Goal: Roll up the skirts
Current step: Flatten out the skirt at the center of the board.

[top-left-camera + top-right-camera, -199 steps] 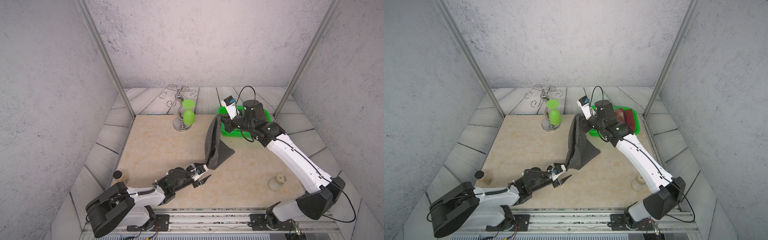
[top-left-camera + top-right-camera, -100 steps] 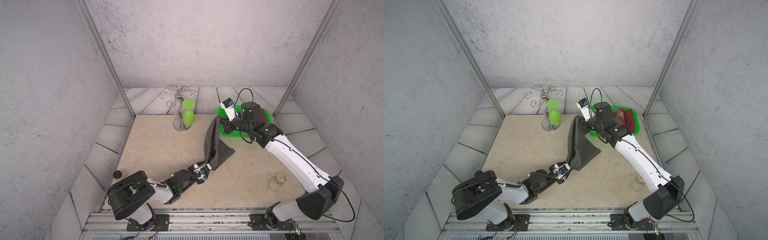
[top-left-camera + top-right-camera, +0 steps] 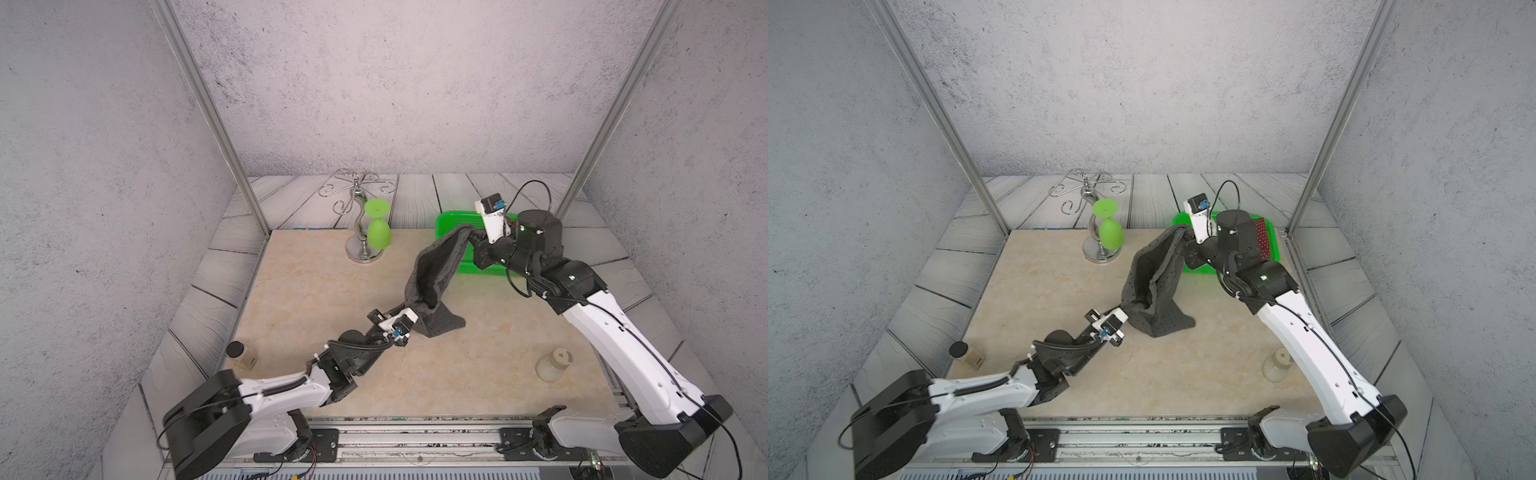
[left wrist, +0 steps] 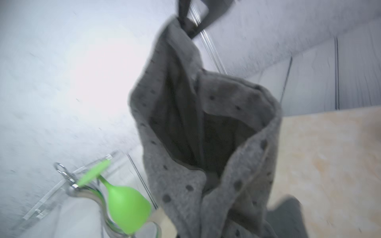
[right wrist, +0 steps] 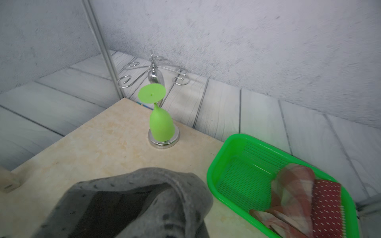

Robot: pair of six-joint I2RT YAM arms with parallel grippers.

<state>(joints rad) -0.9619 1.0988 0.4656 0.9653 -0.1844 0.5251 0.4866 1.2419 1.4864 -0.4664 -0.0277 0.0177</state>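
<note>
Bright, even light; sharp from above, smeared on my left wrist.
In both top views I get soft overhead light, faint shadows on the table and wide-angle stretch at the edges. My left wrist view is motion-blurred: grey skirt and green glass go soft, and white glare washes out the wall. The right wrist view is crisper, blurred only nearest the lens.

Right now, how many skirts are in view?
3. The dark grey skirt is held between the left end effector and right end effector; the plaid skirt and the red dotted skirt lie in the green basket. Others may be hidden beneath.
</note>
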